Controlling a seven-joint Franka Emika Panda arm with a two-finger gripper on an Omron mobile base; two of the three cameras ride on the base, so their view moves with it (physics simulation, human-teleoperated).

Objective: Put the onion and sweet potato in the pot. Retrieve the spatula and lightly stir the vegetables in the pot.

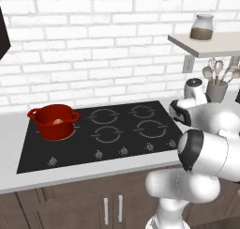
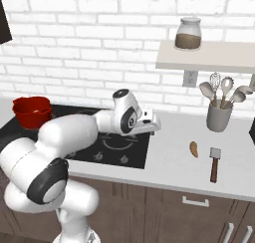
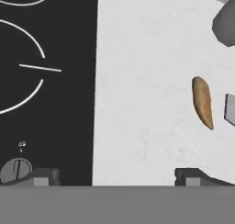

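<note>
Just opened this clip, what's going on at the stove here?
The onion already sits in the red pot on the cooktop's left burner. The gripper is open and empty, hanging over the cooktop's right edge. The sweet potato lies untouched on the counter to the right, with the spatula just beyond it, near a utensil holder. So one vegetable is in; the second and the stirring remain.

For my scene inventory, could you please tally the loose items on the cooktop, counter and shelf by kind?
Vegetables: 2, onion, sweet potato
Pots: 1, pot
Spatulas: 1, spatula
Jars: 1, jar
Utensil crocks: 1, crock
Total: 6
</note>
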